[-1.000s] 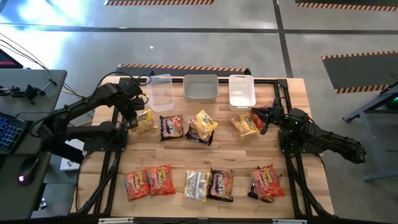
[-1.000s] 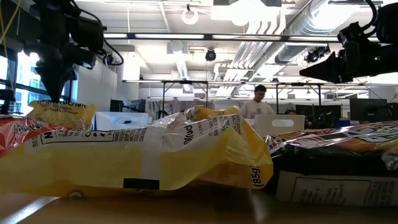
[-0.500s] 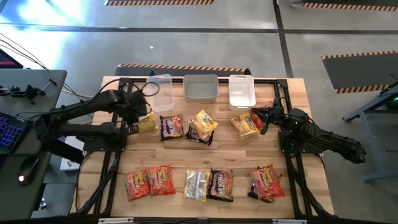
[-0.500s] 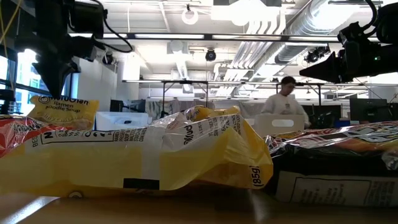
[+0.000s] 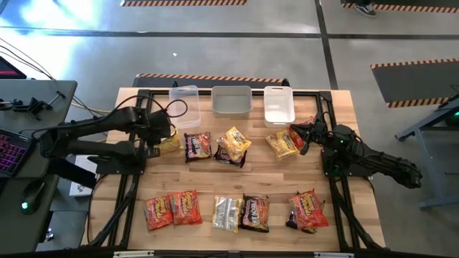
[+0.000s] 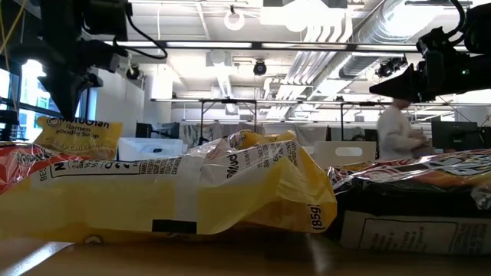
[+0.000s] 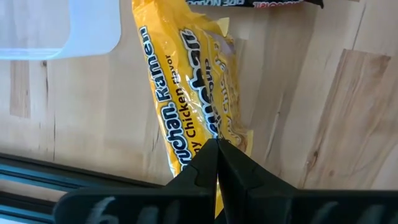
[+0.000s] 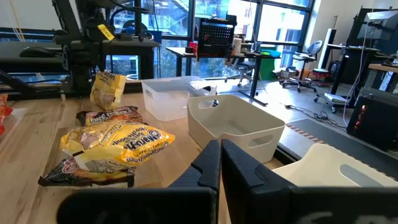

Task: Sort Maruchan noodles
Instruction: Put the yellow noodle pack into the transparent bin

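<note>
My left gripper [image 7: 216, 148] was pinched shut on one end of a yellow chicken ramen packet [image 7: 186, 93], which hung lifted off the wooden table [image 5: 258, 179], as the low view showed. Its long axis ran straight away from my fingers, toward the clear tub [image 5: 184, 106] just beyond it at the table's far left. That tub lay nearer this arm than the grey tub [image 5: 232, 100] or the white tub [image 5: 278, 104], so I judged the carry short and forward. My right gripper [image 8: 220, 148] waited closed and empty near a yellow packet [image 5: 281, 144] on the right. The other packets lay in two rows, across mid-table and along the near edge.
</note>
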### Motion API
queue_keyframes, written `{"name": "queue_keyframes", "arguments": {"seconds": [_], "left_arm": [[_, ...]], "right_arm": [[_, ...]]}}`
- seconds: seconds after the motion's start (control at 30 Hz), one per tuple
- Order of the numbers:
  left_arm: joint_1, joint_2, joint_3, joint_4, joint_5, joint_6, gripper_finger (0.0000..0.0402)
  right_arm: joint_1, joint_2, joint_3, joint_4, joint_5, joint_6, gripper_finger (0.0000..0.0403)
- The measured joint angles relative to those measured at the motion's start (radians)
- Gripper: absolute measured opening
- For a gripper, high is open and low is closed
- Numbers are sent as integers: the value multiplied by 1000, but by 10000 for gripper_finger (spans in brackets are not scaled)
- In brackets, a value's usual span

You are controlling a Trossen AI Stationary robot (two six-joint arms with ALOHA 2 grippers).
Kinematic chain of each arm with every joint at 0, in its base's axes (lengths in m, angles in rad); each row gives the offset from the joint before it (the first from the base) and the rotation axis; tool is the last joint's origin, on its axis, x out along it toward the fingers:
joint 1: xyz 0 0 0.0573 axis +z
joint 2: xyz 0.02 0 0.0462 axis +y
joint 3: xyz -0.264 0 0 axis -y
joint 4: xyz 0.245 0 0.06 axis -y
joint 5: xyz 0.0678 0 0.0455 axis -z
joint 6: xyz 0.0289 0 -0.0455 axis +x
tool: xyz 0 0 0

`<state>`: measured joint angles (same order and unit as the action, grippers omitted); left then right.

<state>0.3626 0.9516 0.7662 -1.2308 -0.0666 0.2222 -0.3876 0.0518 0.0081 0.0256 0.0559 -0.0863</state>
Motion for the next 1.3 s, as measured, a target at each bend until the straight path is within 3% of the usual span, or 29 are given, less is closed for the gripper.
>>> {"name": "queue_keyframes", "arguments": {"seconds": [0.4, 0.67, 0.8, 1.0, 1.3], "left_arm": [[-20, 0, 0, 0, -1, 0, 0], [-19, 0, 0, 0, 2, 5, 0], [-19, 0, 0, 0, 2, 6, 0], [-19, 0, 0, 2, 3, 6, 0], [-19, 0, 0, 3, 10, 7, 0]], "right_arm": [[-1, 0, 0, 0, 3, 2, 0], [5, 1, 0, 94, -24, 247, 0], [26, 31, 0, 162, -81, 263, 0], [99, 198, 0, 283, -90, 297, 0], [225, 661, 9, 790, -43, 226, 0]]}}
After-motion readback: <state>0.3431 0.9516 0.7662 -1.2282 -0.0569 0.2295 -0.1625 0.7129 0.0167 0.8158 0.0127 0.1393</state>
